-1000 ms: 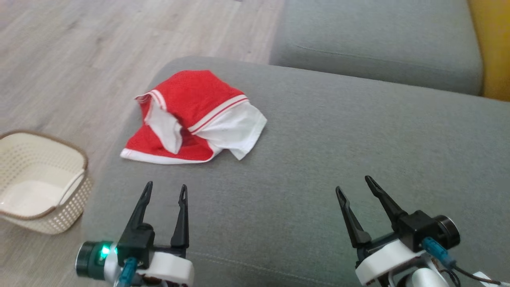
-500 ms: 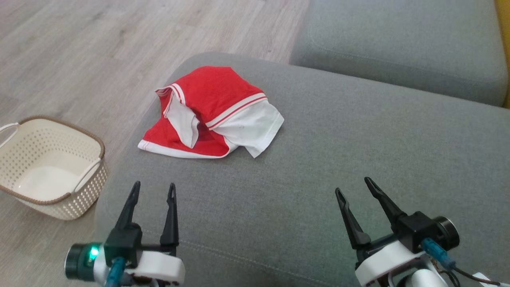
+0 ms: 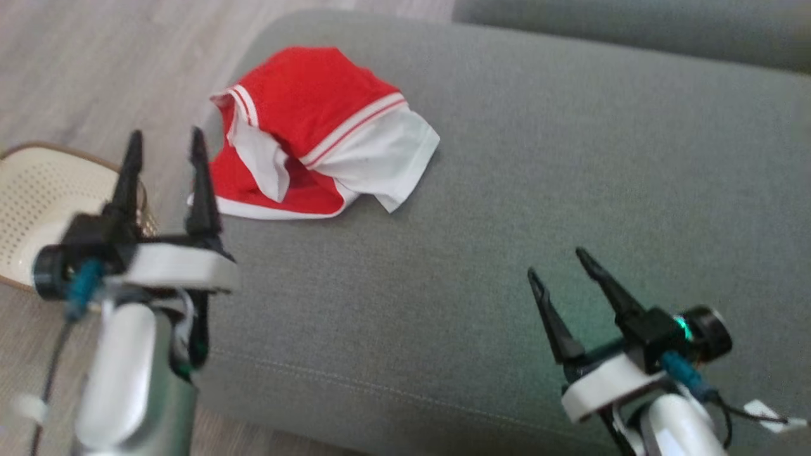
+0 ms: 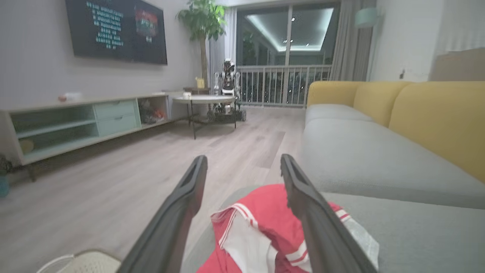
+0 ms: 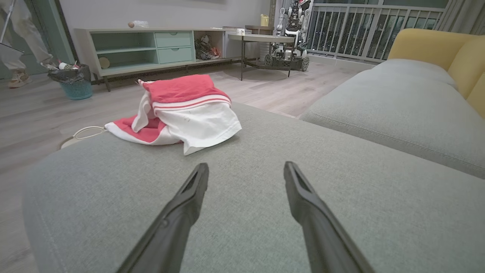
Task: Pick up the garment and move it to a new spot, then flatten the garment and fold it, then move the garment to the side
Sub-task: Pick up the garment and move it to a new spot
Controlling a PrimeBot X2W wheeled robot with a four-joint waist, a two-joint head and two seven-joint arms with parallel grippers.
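Pickup of the crumpled red-and-white mesh garment [image 3: 317, 120], heaped near the far left corner of the grey fabric sofa cushion [image 3: 507, 209]: lower the left gripper [image 3: 166, 132], fingers spread wide and empty, onto the red hem [image 3: 266, 213] just beside it and pinch a bunched fold, steering clear of the cream perforated basket [image 3: 38, 196] on the floor [image 3: 95, 50]. Hold back the right gripper [image 3: 556, 261], likewise spread and empty, well apart over bare cushion. Take the long axis as running roughly left-to-right across the head view, white flap [image 3: 386, 158] pointing right.

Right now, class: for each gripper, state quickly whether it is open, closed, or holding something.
Left gripper: open, holding nothing, close to the garment.
Right gripper: open, holding nothing, above the grey cushion.
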